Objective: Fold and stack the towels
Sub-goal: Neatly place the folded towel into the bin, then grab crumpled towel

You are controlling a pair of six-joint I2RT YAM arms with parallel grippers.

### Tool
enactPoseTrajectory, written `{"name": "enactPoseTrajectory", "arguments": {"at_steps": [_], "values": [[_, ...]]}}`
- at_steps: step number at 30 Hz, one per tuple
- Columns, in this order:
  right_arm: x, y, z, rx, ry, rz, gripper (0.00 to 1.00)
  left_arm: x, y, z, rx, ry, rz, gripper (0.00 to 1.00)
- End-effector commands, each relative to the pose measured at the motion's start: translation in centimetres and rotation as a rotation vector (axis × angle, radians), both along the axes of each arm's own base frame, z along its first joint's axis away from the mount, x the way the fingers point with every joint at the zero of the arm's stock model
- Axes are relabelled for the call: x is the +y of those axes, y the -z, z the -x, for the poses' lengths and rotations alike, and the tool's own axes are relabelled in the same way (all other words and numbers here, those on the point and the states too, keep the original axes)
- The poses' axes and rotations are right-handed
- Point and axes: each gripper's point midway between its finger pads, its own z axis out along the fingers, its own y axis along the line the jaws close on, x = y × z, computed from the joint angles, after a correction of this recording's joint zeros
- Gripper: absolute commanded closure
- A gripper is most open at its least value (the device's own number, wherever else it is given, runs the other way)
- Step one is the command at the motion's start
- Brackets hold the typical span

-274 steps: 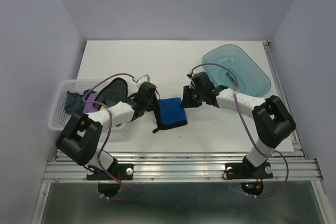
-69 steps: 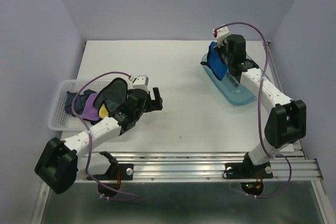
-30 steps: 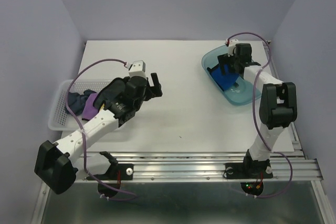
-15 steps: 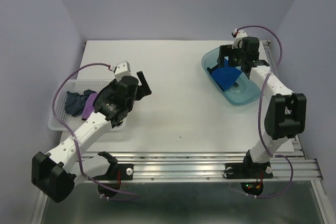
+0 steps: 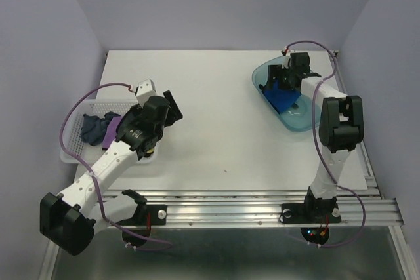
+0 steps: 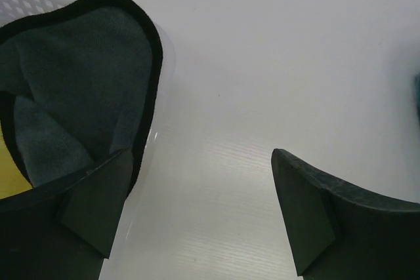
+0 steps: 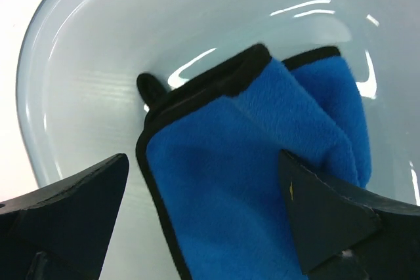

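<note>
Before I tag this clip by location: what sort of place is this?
Likely a robot lab test cell: a white table boxed in by bare walls, two arms bolted to a metal rail, towels staged in a basket.

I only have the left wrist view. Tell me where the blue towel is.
Observer: The blue towel lies folded in the tray, at the far right.
Operator: Report the right gripper.
Observer: The right gripper is open over that towel, gripping nothing.
Operator: Name what sits in the basket outside my view.
Observer: Toward the left end of the basket, a purple towel and a navy towel lie bunched, not folded.
</note>
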Motion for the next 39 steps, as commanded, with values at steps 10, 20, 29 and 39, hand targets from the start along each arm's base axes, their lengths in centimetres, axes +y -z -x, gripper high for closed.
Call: {"name": "enactPoseTrajectory", "arguments": {"at_steps": [10, 20, 29, 39], "values": [[-2.8, 0.4, -3.8, -0.049, 0.134, 0.097, 0.00, 3.1, 0.3, 0.8, 0.050, -0.185, -0.023, 0.01], [-1.3, -9.9, -2.6, -0.274, 0.095, -0.009, 0.00, 3.8, -0.8, -0.1, 0.024, -0.210, -0.025, 0.01], [-1.5, -15.5, 5.2, -0.367, 0.197, -0.149, 0.00, 8.5, 0.1, -3.8, 0.045, -0.303, -0.004, 0.01], [-0.2, -14.9, 11.2, -0.385, 0.191, -0.285, 0.00, 10.8, 2.1, -7.5, 0.055, -0.165, -0.005, 0.01]]}}
